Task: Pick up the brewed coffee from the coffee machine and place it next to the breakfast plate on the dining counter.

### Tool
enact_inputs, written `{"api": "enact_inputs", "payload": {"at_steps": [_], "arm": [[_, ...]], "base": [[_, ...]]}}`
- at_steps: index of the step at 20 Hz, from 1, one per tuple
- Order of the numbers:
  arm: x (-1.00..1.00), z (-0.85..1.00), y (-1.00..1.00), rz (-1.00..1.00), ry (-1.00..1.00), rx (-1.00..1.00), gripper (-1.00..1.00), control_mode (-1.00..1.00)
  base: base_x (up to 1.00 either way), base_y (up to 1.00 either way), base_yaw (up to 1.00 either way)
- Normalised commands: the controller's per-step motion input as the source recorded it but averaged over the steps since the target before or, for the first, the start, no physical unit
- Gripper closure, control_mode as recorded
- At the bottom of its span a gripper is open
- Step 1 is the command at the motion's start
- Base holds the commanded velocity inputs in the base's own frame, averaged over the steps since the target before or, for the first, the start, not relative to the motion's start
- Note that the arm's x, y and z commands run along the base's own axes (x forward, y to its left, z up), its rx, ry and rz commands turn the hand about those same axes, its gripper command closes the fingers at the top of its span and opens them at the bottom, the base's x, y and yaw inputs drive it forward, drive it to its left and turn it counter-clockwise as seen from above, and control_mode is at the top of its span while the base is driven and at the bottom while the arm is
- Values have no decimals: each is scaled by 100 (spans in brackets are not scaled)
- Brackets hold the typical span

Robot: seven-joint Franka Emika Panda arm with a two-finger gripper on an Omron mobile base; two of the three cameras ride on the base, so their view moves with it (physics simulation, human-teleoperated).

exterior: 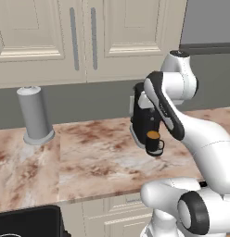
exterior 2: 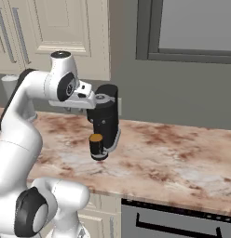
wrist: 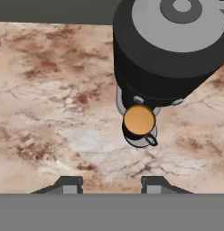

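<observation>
Coffee not yet picked up
My fingers [wrist: 105,184] hung open and empty above the brewed coffee [wrist: 139,121], which sat under the coffee machine [wrist: 168,54]

The 2 base views look forward and down from behind the arm, 1 from each side, and share the coffee machine [exterior: 143,115] ahead of the gripper [wrist: 107,184]. The hand view looks steeply down from above it, nearer, onto the machine's top and the mug [wrist: 139,122] beyond the fingertips [wrist: 70,185].
</observation>
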Motion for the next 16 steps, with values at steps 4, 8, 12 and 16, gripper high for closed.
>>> {"api": "enact_inputs", "payload": {"at_steps": [4, 8, 12, 16], "arm": [[-23, -28, -14, 2, -4, 0, -100, -100], [-42, -60, -35, 15, -17, 7, -100, -100], [-30, -61, -51, 32, -17, 4, -100, -100], [-3, -50, -44, 34, -5, 0, -100, -100]], "base": [[0, 0, 0], [0, 0, 0], [0, 0, 0], [0, 0, 0]]}}
